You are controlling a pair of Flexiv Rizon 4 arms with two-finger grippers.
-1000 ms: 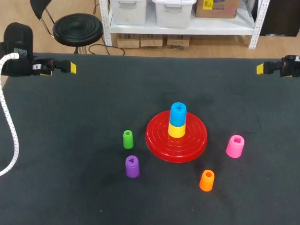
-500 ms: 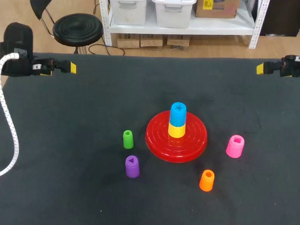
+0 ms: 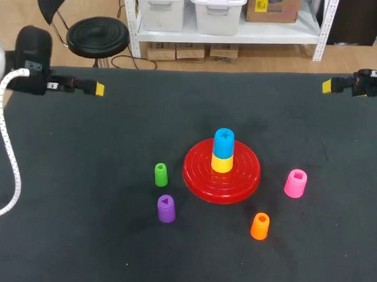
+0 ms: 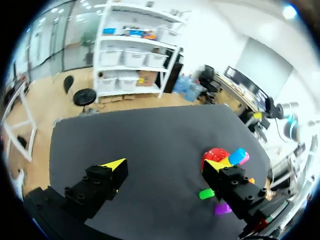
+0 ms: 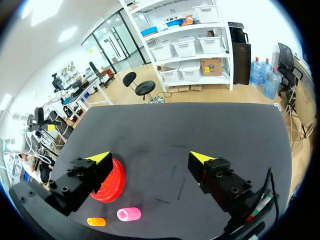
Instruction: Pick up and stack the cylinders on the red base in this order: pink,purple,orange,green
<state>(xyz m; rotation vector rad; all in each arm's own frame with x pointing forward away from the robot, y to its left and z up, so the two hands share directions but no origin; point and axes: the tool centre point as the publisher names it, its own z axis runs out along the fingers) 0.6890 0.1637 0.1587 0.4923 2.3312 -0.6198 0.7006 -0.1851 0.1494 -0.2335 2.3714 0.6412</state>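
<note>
- The left gripper (image 4: pixel 166 165) sits at the upper left of the head view, over the far edge of the black table (image 3: pixel 80 236). Its yellow-tipped fingers stand wide apart, with only bare tabletop between them.
- The right gripper (image 5: pixel 150 156) sits at the upper right of the head view, also by the far edge. Its fingers are spread wide too and grip nothing.
- The red base (image 3: pixel 246 175) lies flat just right of the frame's centre in the head view, well apart from both grippers.
- On the base's middle a yellow cylinder (image 3: pixel 222 163) stands upright, with a blue cylinder (image 3: pixel 224 142) stacked directly on top of it.
- The pink cylinder (image 3: pixel 295 183) stands on the table to the right of the base, near its rim but not touching, with its open end showing.
- The orange cylinder (image 3: pixel 260 226) stands at the lower right of the base, a little apart from it.
- The green cylinder (image 3: pixel 160 175) stands just left of the base's rim.
- The purple cylinder (image 3: pixel 166 209) stands below the green one, near it, at the lower left of the base.
- In the right wrist view the base shows partly behind one finger, with the pink and orange cylinders close beside it.
- A white ribbed cable (image 3: pixel 5 147) hangs down the left edge of the head view from the left arm.
</note>
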